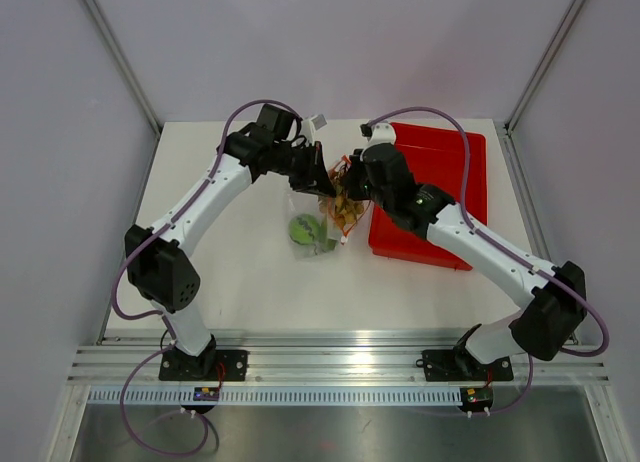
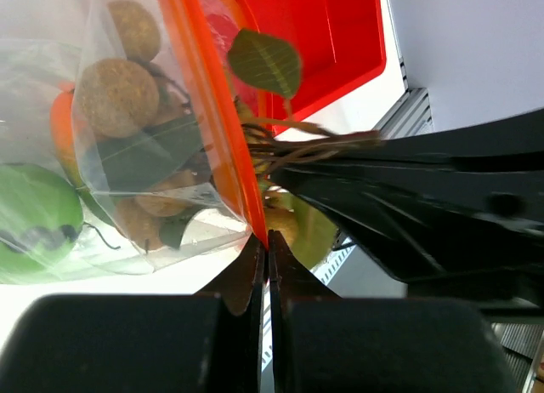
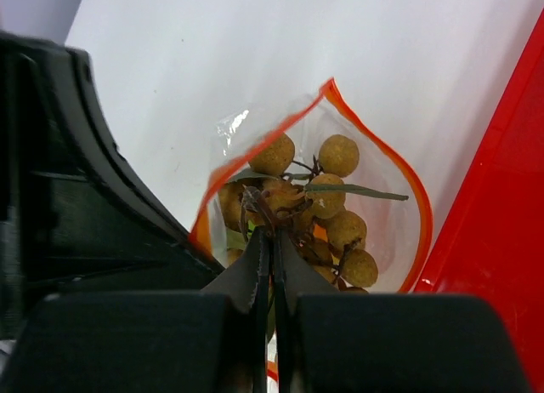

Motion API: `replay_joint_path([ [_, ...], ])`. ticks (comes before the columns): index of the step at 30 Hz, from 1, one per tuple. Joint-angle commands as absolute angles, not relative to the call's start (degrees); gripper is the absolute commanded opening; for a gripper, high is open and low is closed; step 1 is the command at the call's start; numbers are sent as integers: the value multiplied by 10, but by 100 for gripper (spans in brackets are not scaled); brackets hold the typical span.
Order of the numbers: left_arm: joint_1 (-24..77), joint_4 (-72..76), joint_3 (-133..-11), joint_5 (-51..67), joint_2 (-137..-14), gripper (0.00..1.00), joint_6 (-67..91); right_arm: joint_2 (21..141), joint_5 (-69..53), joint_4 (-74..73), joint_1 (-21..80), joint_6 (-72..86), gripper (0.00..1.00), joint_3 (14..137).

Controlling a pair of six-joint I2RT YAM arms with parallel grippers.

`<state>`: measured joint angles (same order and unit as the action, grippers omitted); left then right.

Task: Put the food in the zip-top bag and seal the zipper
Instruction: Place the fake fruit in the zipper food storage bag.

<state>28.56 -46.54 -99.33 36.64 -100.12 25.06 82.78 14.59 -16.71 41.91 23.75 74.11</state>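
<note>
Two grippers meet just beside the red tray (image 1: 440, 167). Your left gripper (image 2: 265, 237) pinches tight the zipper (image 2: 204, 104) of the zip-top bag (image 1: 312, 234), holding its mouth open; your right gripper (image 3: 272, 233), closed on the stem, hangs the bunch of balls (image 3: 330, 207) straight below its jaws, inside that mouth.
</note>
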Motion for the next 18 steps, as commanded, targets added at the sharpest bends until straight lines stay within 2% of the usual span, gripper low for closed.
replay_joint_path([
  [1,284,-444,-989,389,-969,0,245,801,168,-167,424,230,0,789],
  [8,284,-435,-986,398,-963,0,250,829,164,-161,424,246,0,788],
  [18,280,-418,-991,435,-956,0,267,873,172,-114,424,269,0,724],
])
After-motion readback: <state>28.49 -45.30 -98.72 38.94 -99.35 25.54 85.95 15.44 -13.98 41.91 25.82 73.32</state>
